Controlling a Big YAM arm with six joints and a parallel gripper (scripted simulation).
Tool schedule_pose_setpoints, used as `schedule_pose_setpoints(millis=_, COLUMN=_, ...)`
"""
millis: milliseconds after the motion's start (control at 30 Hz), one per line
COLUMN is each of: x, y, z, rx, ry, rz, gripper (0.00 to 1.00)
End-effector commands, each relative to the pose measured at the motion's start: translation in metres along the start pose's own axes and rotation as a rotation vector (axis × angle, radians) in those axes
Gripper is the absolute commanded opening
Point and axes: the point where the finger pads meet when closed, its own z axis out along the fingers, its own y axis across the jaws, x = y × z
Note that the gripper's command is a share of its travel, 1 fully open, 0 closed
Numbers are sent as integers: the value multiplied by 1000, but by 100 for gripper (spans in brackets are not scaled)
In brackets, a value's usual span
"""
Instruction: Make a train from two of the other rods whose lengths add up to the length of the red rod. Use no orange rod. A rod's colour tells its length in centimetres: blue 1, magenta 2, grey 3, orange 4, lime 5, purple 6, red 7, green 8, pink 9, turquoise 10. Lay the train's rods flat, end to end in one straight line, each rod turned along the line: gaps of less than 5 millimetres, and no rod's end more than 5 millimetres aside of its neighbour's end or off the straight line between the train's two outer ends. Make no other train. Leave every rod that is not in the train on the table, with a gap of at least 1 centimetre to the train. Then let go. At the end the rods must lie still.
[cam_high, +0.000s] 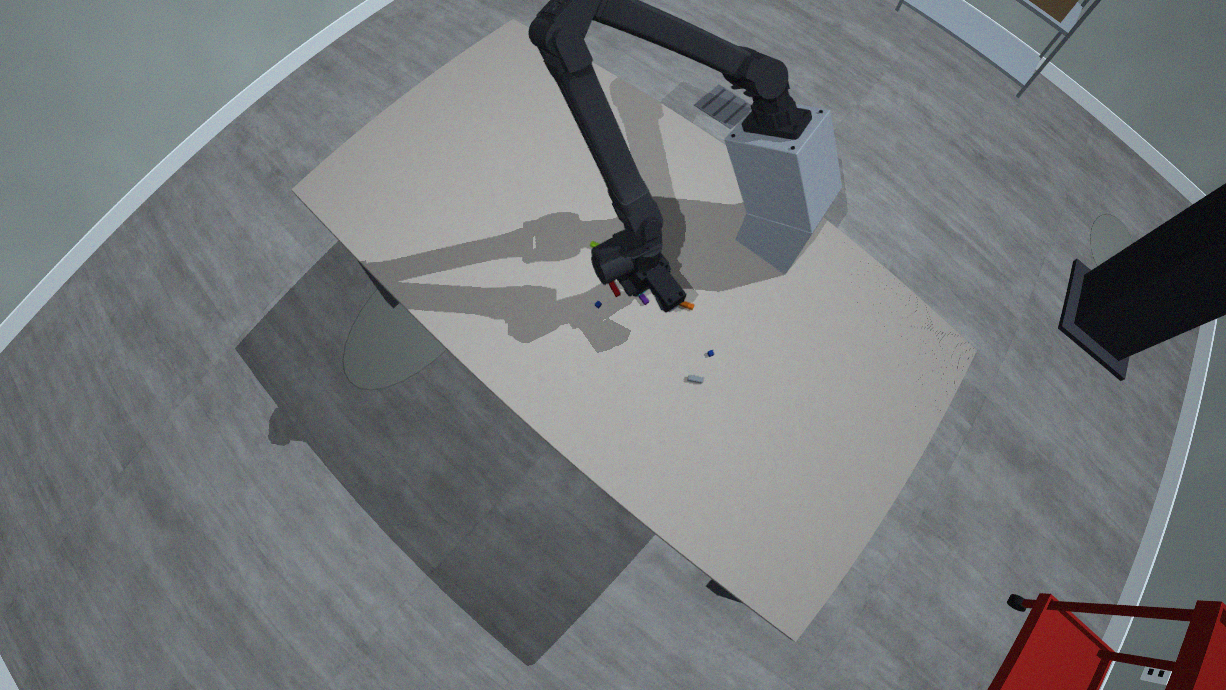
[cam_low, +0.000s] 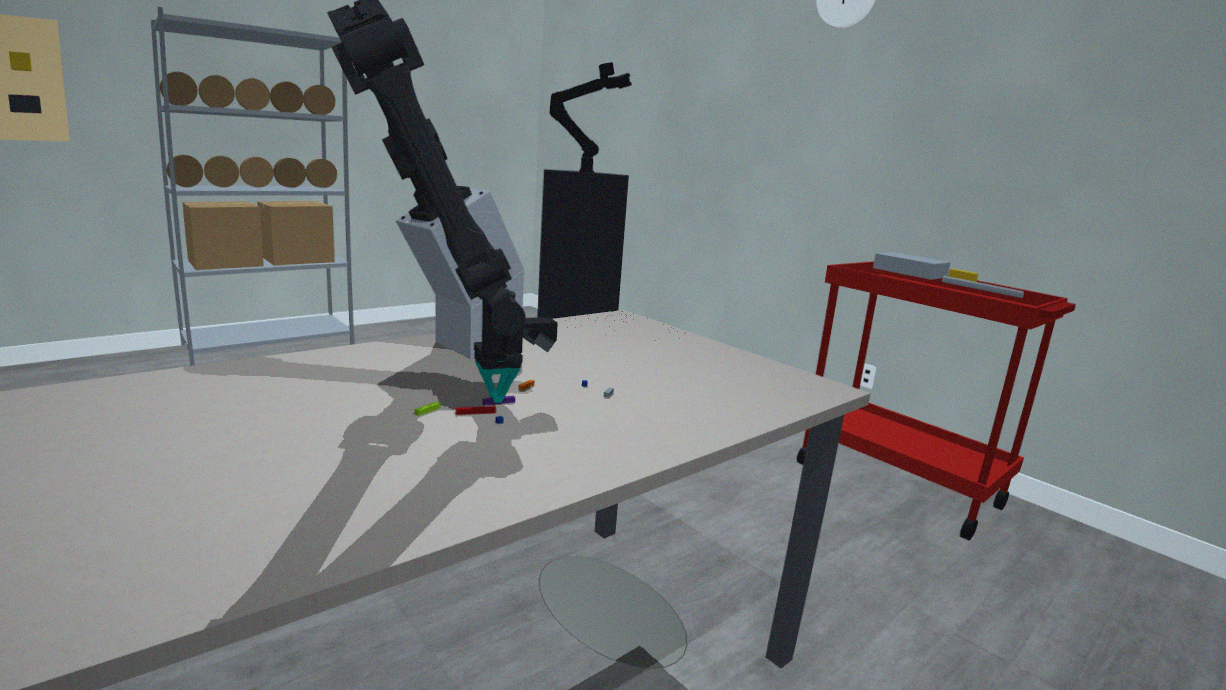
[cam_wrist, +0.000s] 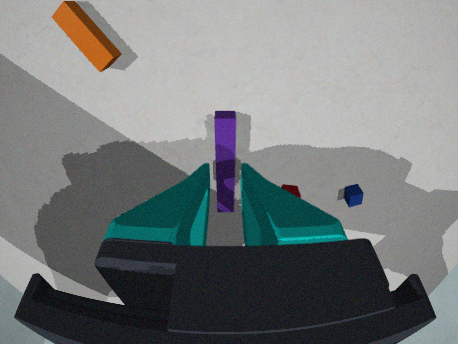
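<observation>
Two blue rods (cam_high: 597, 304) (cam_high: 710, 353) (cam_low: 499, 420) (cam_low: 585, 383) lie on the pale table (cam_high: 797, 480) (cam_low: 686, 428), near a red cart (cam_high: 1059, 651) (cam_low: 943, 295).

Black jointed arm (cam_high: 591, 128) (cam_low: 433, 175), teal tapered fingers (cam_low: 489, 383)

Purple rod (cam_high: 643, 299) (cam_low: 508, 399) (cam_wrist: 225, 131): flat, partly shaded. Red rod (cam_high: 615, 289) (cam_low: 476, 410) (cam_wrist: 290, 190): flat, near purple. Blue cube (cam_high: 597, 304) (cam_low: 499, 420) (cam_wrist: 354, 195): near red. Second blue cube (cam_high: 710, 353) (cam_low: 585, 383): near grey rod (cam_high: 694, 378) (cam_low: 608, 392), flat. Lime rod (cam_high: 593, 245) (cam_low: 427, 408): flat. Orange rod (cam_high: 688, 305) (cam_low: 526, 385) (cam_wrist: 85, 37): flat, apart from purple.
</observation>
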Motion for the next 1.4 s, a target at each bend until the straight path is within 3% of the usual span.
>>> schedule_pose_setpoints(millis=0, x=-4, y=6, z=7, rx=-6, ry=-6, rz=-9, gripper=5)
schedule_pose_setpoints(millis=1100, x=-4, y=6, z=7, rx=-6, ry=-6, rz=-9, gripper=5)
schedule_pose_setpoints(millis=1267, x=-12, y=18, z=-2, rx=-31, ry=-12, rz=-29, gripper=5)
schedule_pose_setpoints(millis=1300, x=-6, y=3, z=-13, rx=0, ry=-8, rz=-13, gripper=5)
schedule_pose_setpoints(millis=1367, x=-6, y=3, z=-22, rx=1, ry=-5, rz=-12, gripper=5)
